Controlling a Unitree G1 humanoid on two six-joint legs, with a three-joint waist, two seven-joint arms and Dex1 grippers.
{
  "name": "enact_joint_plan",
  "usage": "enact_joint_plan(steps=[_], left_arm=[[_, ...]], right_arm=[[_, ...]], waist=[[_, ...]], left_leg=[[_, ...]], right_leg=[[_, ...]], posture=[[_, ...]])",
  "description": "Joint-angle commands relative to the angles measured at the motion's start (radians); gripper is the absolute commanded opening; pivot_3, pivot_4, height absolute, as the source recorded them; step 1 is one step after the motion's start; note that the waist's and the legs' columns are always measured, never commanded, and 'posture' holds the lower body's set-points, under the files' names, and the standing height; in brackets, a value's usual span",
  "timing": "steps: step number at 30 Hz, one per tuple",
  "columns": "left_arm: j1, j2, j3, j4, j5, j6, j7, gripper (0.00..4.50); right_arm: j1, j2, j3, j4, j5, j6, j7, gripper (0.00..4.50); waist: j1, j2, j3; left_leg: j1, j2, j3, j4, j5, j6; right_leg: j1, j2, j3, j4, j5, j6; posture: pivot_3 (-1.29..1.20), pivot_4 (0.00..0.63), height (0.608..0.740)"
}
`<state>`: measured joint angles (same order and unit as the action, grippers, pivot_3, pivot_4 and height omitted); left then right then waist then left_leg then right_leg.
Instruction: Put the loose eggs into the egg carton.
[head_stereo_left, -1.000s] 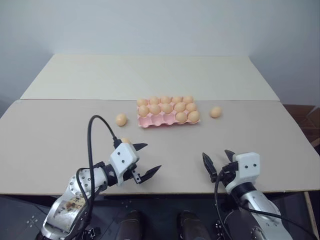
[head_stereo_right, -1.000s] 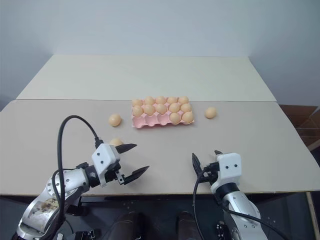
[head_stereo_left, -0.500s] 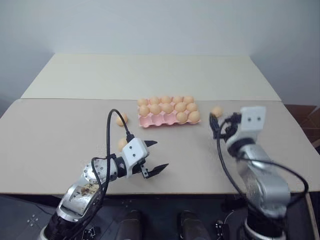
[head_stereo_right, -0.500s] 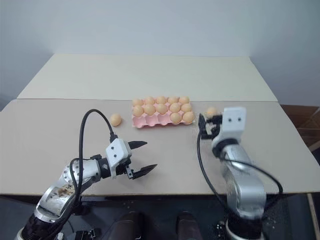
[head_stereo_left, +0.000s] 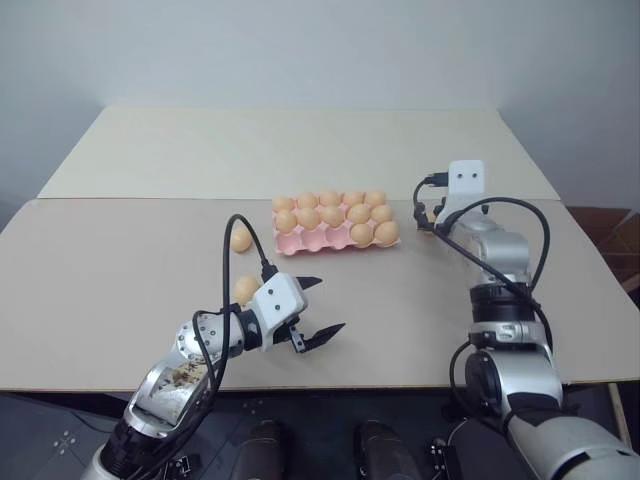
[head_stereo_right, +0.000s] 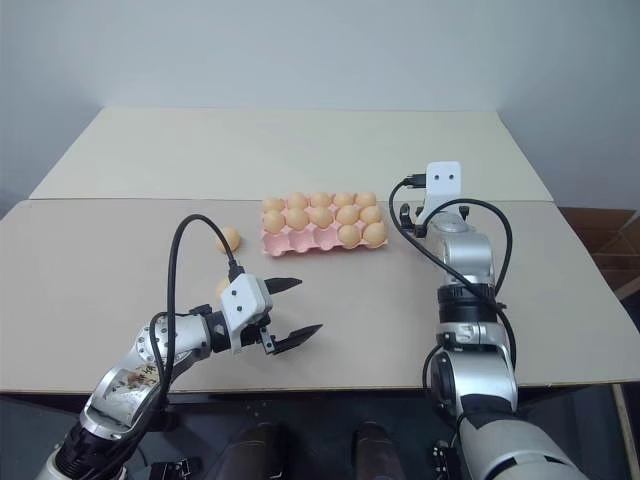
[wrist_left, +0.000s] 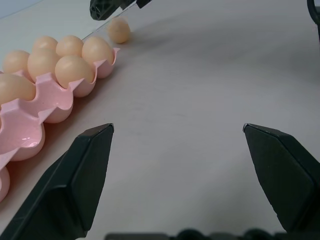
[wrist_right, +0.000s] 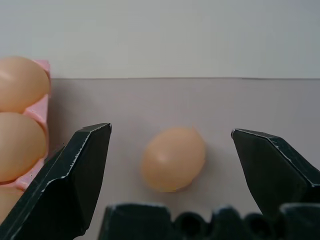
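Egg carton (head_stereo_left: 335, 236) sat mid-table w/ front cups unfilled, loose eggs (wrist_right: 173, 158) on the table beside it, none placed yet; your left gripper (head_stereo_left: 318, 308) & right gripper (wrist_right: 170, 165) were both spread, empty.

The right gripper (head_stereo_left: 428, 213) hides most of the loose egg (wrist_right: 173, 158) to the right of the egg carton (head_stereo_left: 300, 241). Nearer, the left gripper (head_stereo_left: 318, 307) and its black cable (head_stereo_left: 228, 262) cover part of a second egg (head_stereo_left: 245, 290), and the cable also crosses a third egg (head_stereo_left: 239, 237) left of the carton. In the left wrist view the carton runs off the picture's edge, so its cups cannot all be counted there.
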<state>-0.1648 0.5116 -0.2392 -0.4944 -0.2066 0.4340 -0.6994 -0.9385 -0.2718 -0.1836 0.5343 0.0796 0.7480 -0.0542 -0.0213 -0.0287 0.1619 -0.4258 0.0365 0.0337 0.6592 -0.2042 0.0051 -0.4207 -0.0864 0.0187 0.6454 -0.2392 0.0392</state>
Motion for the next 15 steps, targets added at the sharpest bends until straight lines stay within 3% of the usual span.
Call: enact_joint_plan(steps=[1,7,10,15], left_arm=[[-0.001,0.003,0.006,-0.031,0.0,-0.018,-0.001,4.5],[-0.005,0.002,0.006,-0.029,0.005,-0.019,0.001,4.5],[-0.008,0.002,0.007,-0.024,0.006,-0.021,0.001,4.5],[-0.007,0.003,0.012,-0.011,0.009,-0.031,-0.001,4.5]], right_arm=[[-0.078,-0.02,-0.038,0.164,0.002,-0.112,-0.02,4.47],[-0.147,-0.021,-0.032,0.373,-0.004,-0.221,-0.025,4.47],[-0.169,-0.022,-0.034,0.427,0.001,-0.25,-0.026,3.93],[-0.182,-0.027,-0.027,0.469,0.0,-0.292,-0.007,2.26]], waist=[[-0.001,0.0,0.0],[-0.003,0.0,0.0],[-0.006,0.0,0.0],[-0.007,0.0,0.0]], left_leg=[[0.0,0.0,0.0,0.0,0.0,0.0],[0.0,0.0,0.0,0.0,0.0,0.0],[0.0,0.0,0.0,0.0,0.0,0.0],[0.0,0.0,0.0,0.0,0.0,0.0]], right_leg=[[0.0,0.0,0.0,0.0,0.0,0.0],[0.0,0.0,0.0,0.0,0.0,0.0],[0.0,0.0,0.0,0.0,0.0,0.0],[0.0,0.0,0.0,0.0,0.0,0.0]], posture=[[0.0,0.15,0.74],[0.0,0.15,0.74],[0.0,0.15,0.74],[0.0,0.15,0.74]])
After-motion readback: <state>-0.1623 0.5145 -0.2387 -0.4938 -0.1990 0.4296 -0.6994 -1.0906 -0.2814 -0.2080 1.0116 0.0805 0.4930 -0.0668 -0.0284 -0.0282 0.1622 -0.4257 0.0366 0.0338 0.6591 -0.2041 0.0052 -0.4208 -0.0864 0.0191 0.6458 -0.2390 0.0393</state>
